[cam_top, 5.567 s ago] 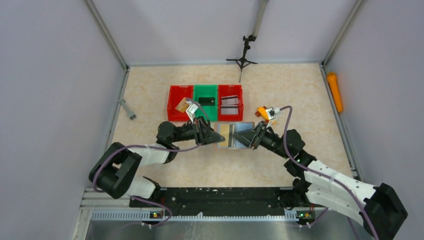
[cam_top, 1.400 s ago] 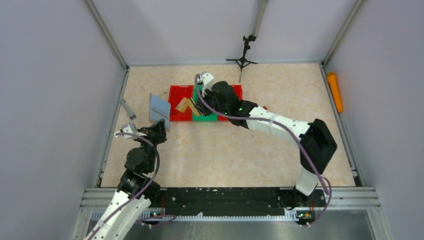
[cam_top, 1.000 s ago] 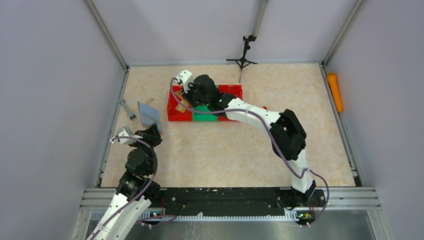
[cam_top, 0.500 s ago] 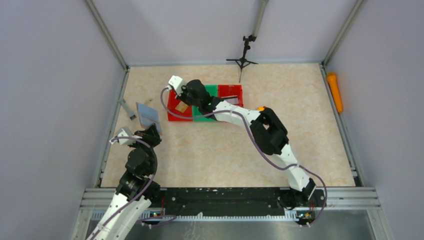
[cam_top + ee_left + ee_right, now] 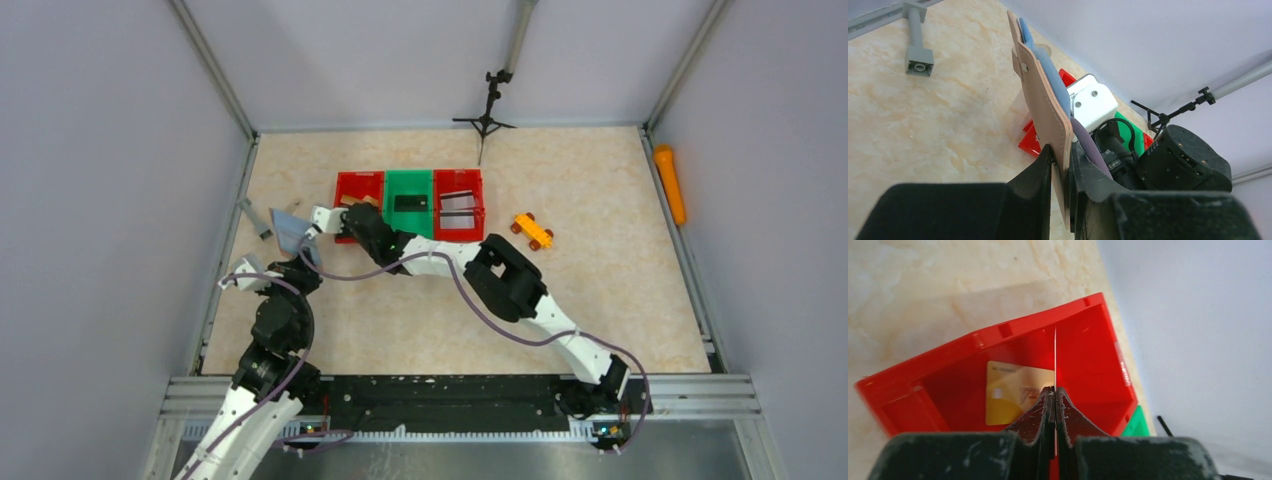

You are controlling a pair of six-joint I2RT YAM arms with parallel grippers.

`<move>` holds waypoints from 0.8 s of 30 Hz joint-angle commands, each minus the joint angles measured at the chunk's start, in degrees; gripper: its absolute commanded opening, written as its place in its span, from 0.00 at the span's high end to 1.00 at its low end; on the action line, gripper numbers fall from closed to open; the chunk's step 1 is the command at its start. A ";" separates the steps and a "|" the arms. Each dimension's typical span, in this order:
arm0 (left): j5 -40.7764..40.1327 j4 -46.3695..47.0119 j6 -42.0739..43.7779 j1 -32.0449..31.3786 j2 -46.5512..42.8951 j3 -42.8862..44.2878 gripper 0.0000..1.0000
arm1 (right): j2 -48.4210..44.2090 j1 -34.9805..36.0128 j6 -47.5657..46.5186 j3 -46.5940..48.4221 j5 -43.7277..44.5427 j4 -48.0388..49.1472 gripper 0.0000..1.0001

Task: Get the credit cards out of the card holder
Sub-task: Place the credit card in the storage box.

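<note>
My left gripper point(image 5: 305, 256) point(image 5: 1061, 160) is shut on the lower edge of the tan-brown card holder point(image 5: 289, 228) point(image 5: 1040, 95) and holds it upright at the left of the table. A light blue edge point(image 5: 1040, 60) shows behind the flap. My right gripper point(image 5: 346, 223) point(image 5: 1054, 390) reaches across beside the holder, shut on a thin credit card point(image 5: 1055, 355) seen edge-on. It stands over the left red bin point(image 5: 358, 190) point(image 5: 998, 332), where a tan-gold card point(image 5: 1010, 392) lies flat.
A green bin point(image 5: 408, 203) holds a black card, and the right red bin point(image 5: 459, 205) holds two striped white-grey cards. A grey block point(image 5: 255, 218) lies by the left wall. An orange toy car point(image 5: 531, 230), an orange cylinder point(image 5: 670, 182) and a small tripod point(image 5: 487, 115) stand farther off.
My right arm has swung left and nearer, from above the bins to the front-left corner of the left red bin, beside the card holder. The left arm has moved left too.
</note>
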 commanded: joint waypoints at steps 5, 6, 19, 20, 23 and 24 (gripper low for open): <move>1.74 3.33 -0.23 -0.02 -0.13 0.21 1.00 | -1.07 -0.24 -12.30 0.21 2.01 3.28 1.00; 1.76 3.33 -0.17 -0.01 -0.09 0.18 1.00 | -1.07 -0.21 -13.74 0.18 2.01 3.01 1.00; 1.85 3.33 -0.05 -0.03 -0.12 0.07 1.00 | -2.42 -0.19 -17.85 -0.77 2.25 2.44 0.91; 1.85 3.31 -0.07 -0.06 -0.13 0.14 1.00 | -2.79 -0.20 -17.25 -0.94 2.47 3.16 0.83; 1.76 3.29 -0.03 -0.03 -0.28 0.18 1.00 | -4.52 -0.25 -14.75 -1.77 1.36 3.50 0.72; 1.76 3.33 -0.01 -0.06 -0.24 0.16 1.00 | -5.33 -0.24 -13.79 -1.95 0.79 3.34 0.71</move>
